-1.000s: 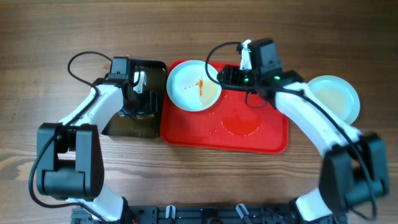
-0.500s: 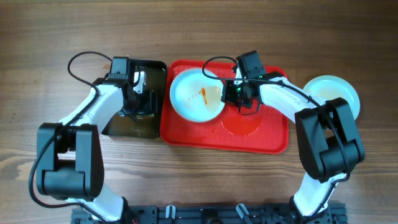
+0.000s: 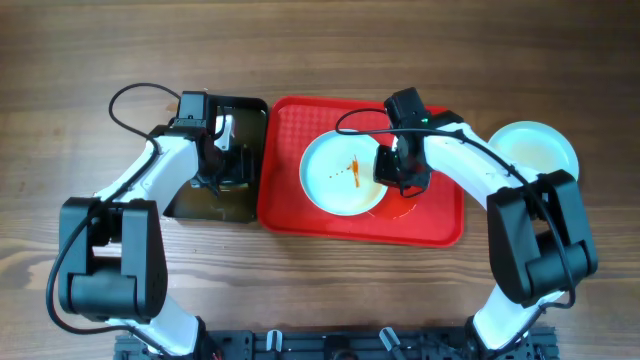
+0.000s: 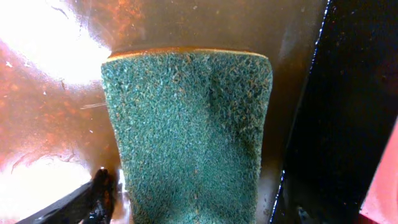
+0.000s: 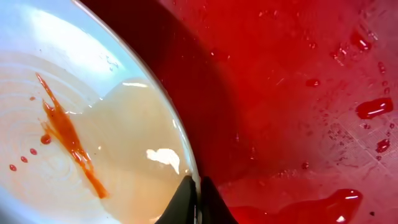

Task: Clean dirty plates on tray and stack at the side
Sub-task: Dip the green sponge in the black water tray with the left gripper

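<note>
A pale plate (image 3: 340, 175) with an orange sauce smear lies on the red tray (image 3: 300, 215), near its middle. My right gripper (image 3: 392, 167) is shut on this plate's right rim. In the right wrist view the fingertips (image 5: 199, 186) pinch the edge of the plate (image 5: 74, 124), which holds cloudy water and sauce streaks, above the wet tray (image 5: 298, 74). Another plate (image 3: 540, 155) sits on the table to the right of the tray. My left gripper (image 3: 222, 150) hangs inside the black pan, open (image 4: 199, 208) astride a green sponge (image 4: 186, 124).
The black pan (image 3: 215, 205) stands against the tray's left side and its bottom is wet (image 4: 50, 124). Reddish puddles lie on the tray (image 3: 405, 208) by the plate. Bare wooden table surrounds everything.
My right gripper has shut on the plate's rim and dragged the plate from the tray's far left corner toward the middle. The left arm stays in the pan.
</note>
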`<state>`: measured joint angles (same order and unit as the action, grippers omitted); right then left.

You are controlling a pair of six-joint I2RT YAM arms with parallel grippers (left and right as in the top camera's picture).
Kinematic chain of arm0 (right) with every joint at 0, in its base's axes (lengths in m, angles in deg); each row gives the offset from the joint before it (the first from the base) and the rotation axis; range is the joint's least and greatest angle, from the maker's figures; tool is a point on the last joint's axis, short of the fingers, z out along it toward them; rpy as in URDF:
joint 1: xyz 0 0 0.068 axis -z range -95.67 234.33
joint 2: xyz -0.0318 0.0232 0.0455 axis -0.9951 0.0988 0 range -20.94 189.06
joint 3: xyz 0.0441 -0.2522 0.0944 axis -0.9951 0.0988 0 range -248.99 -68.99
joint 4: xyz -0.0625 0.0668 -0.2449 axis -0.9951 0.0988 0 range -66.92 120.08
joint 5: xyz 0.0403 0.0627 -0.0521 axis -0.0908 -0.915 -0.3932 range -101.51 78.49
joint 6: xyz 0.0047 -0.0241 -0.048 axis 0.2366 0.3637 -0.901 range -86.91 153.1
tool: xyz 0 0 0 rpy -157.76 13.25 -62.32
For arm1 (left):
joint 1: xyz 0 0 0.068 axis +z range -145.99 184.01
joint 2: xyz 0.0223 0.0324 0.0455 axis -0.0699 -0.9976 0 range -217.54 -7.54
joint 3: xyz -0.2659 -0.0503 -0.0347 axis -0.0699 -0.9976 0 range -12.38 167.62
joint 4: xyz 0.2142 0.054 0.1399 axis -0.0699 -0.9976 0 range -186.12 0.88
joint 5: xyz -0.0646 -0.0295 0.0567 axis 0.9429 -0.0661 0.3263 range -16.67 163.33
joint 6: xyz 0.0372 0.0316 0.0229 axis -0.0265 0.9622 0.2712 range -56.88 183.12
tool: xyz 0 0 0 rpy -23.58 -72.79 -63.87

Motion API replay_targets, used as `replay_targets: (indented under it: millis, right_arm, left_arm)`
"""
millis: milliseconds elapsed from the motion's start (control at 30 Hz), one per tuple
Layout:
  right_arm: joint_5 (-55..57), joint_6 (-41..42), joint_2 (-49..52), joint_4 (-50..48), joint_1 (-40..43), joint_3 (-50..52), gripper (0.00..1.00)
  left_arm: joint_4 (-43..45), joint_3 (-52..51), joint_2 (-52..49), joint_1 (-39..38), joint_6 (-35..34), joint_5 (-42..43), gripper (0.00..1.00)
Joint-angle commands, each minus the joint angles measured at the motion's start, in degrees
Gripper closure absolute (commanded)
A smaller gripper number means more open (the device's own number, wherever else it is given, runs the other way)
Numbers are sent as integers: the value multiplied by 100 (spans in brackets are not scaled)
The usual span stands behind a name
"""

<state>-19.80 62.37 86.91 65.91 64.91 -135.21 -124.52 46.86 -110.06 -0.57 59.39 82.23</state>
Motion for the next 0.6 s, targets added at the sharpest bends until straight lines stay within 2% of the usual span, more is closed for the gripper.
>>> replay_targets:
  millis: [0,100,167,233,300,400,500,567]
  right_arm:
    - [404,-79,-61,48,15,68,96]
    - [404,-79,-61,50,15,68,96]
    - [402,-79,-61,50,15,68,96]
    - [404,-81,-61,50,15,68,96]
    - [404,-81,-61,52,15,68,96]
    - [404,-79,-61,55,15,68,96]
    - [402,-79,-61,72,13,68,96]
    - [402,-79,-61,79,15,68,96]
  left_arm:
    - [98,85,111,20,7,70,9]
    - [326,85,111,20,7,70,9]
    - [463,85,111,20,7,70,15]
    - [498,85,111,20,7,70,42]
    - [468,76,111,20,4,70,51]
    - [223,76,111,20,4,70,73]
    - [33,59,109,20,7,68,72]
    - [125,-50,94,20,7,68,65]
